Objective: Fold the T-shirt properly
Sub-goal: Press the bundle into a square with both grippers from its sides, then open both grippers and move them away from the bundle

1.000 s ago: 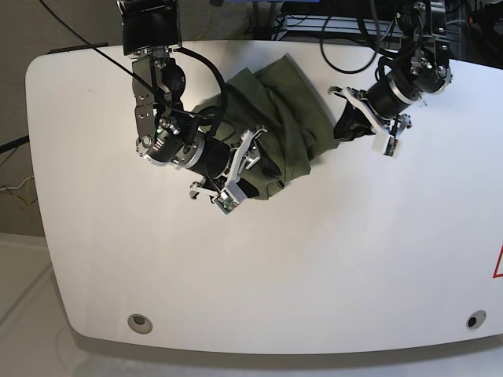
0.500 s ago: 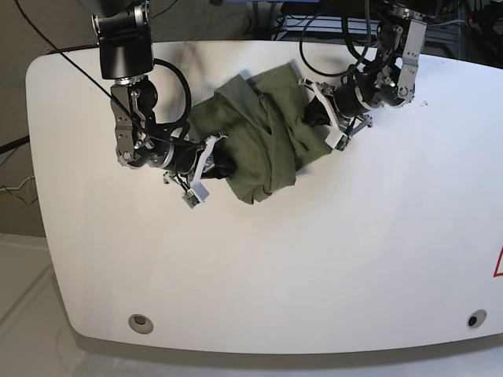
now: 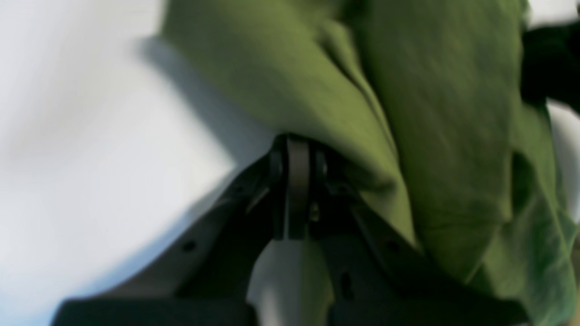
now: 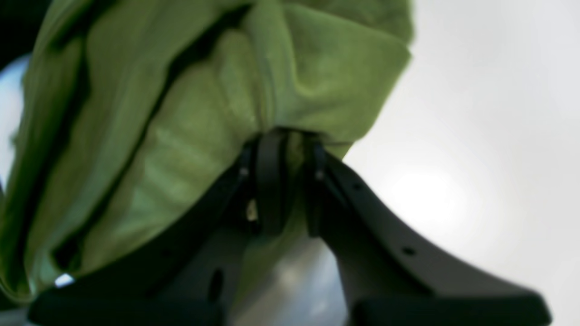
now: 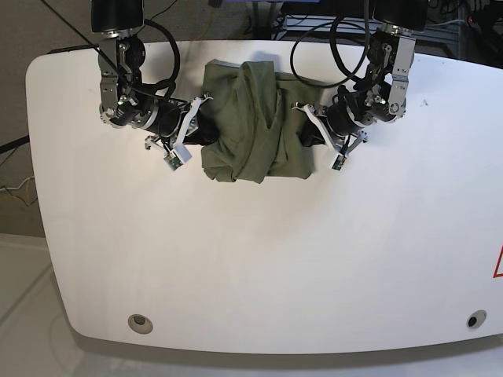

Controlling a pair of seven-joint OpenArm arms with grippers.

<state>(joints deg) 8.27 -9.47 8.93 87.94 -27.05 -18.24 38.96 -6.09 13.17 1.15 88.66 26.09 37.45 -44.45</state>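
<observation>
The olive-green T-shirt lies bunched in thick folds near the table's back edge, between my two arms. On the base view's right, my left gripper is shut on the shirt's right edge. The left wrist view shows its jaws pressed together under a fold of the T-shirt. On the base view's left, my right gripper pinches the shirt's left edge. In the right wrist view, the T-shirt is caught between this gripper's narrow jaws.
The white table spreads wide in front of the shirt. Black cables hang behind the back edge. A round hole sits near the front left, another near the front right, and a red mark at the right edge.
The right gripper shut on the shirt's left edge. The right arm moved toward the back edge, and the shirt shifted from a slanted heap to a bundle held between them.
</observation>
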